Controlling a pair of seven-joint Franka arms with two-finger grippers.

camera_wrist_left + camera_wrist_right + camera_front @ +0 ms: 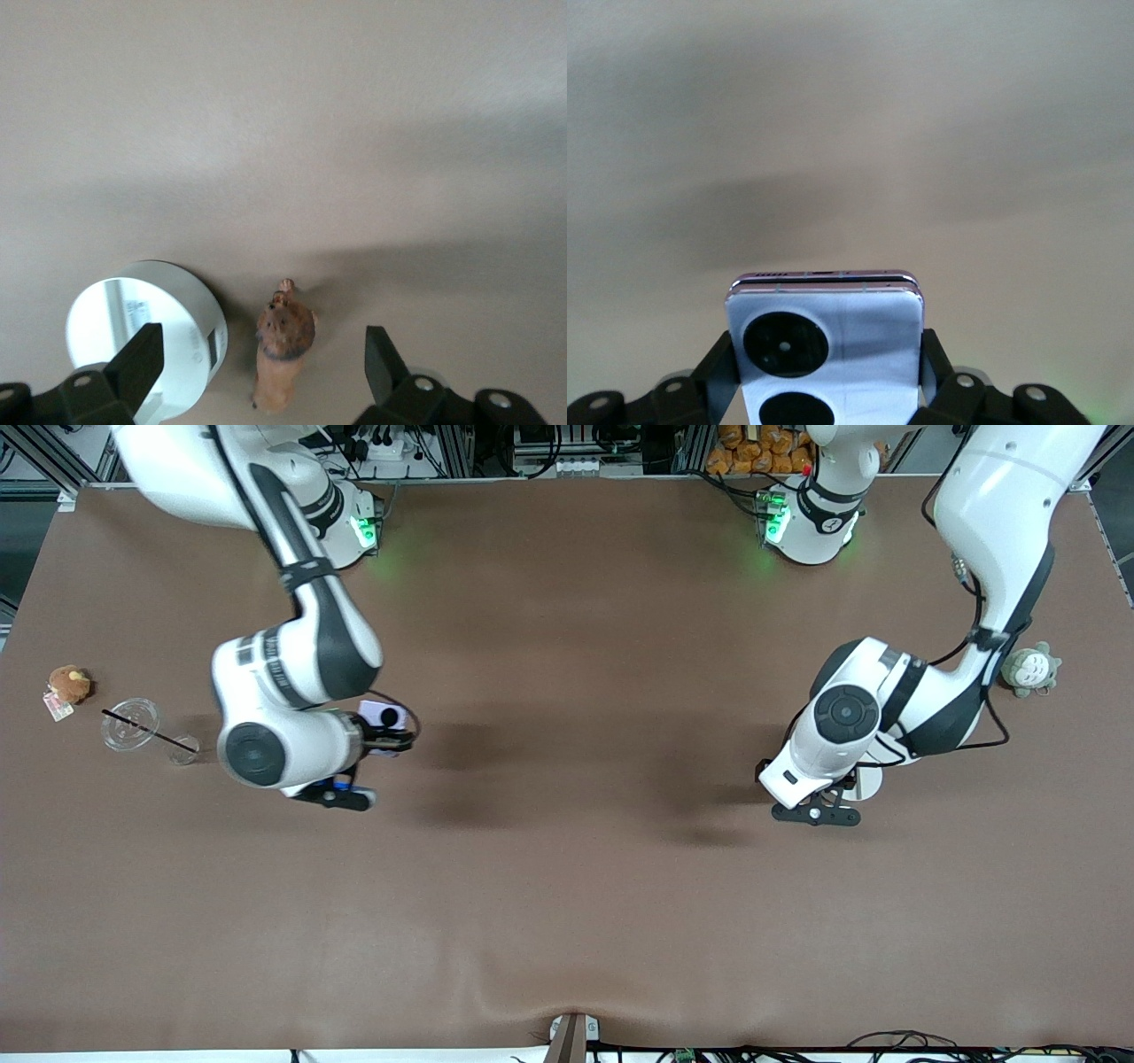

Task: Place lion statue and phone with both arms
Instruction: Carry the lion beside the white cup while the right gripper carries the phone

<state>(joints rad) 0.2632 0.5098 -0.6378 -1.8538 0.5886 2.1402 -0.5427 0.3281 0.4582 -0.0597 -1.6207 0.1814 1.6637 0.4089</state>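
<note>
Reddish-brown lion statue point(282, 354) lies between the open left pincer's point(264, 365) fingers.

Lion statue point(282, 354) lay on table point(567, 886) beside round disc point(159, 336), toward left arm's end; phone point(824, 345) toward right arm's end.

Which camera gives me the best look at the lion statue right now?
The left wrist view: the lion statue stands on the table between the open left gripper jaws, touching neither, beside a round white object. In the front view the left arm hides it. The right wrist view shows only the phone.
</note>
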